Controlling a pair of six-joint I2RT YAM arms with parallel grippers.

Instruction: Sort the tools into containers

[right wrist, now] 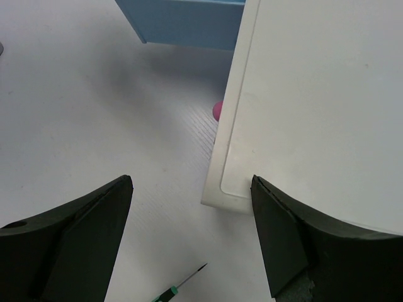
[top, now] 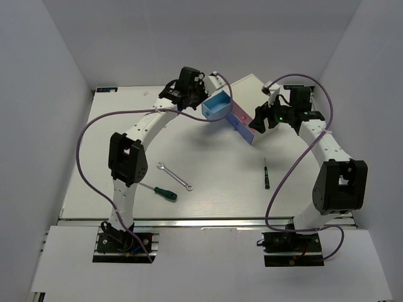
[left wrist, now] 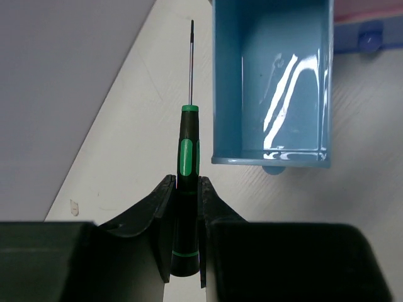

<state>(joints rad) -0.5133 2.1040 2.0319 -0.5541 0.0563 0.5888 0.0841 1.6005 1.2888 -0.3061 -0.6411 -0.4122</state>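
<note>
My left gripper [left wrist: 186, 189] is shut on a thin black-and-green mini screwdriver [left wrist: 187, 141], held just left of the pulled-out blue drawer [left wrist: 271, 82], which is empty. In the top view the left gripper [top: 189, 85] is at the blue drawer [top: 217, 104] of the white cabinet [top: 252, 88]. My right gripper [top: 260, 117] is open and empty over the cabinet's near corner [right wrist: 315, 107], by the pink drawer [top: 242, 126]; its pink knob [right wrist: 217, 110] shows. The silver wrench [top: 174, 176], the green-handled screwdriver [top: 158, 190] and the second mini screwdriver [top: 266, 173] lie on the table.
A second blue drawer front with a knob [left wrist: 368, 39] shows under a pink strip in the left wrist view. The second mini screwdriver's tip [right wrist: 182, 286] lies below my right gripper [right wrist: 191, 182]. White walls enclose the table on three sides.
</note>
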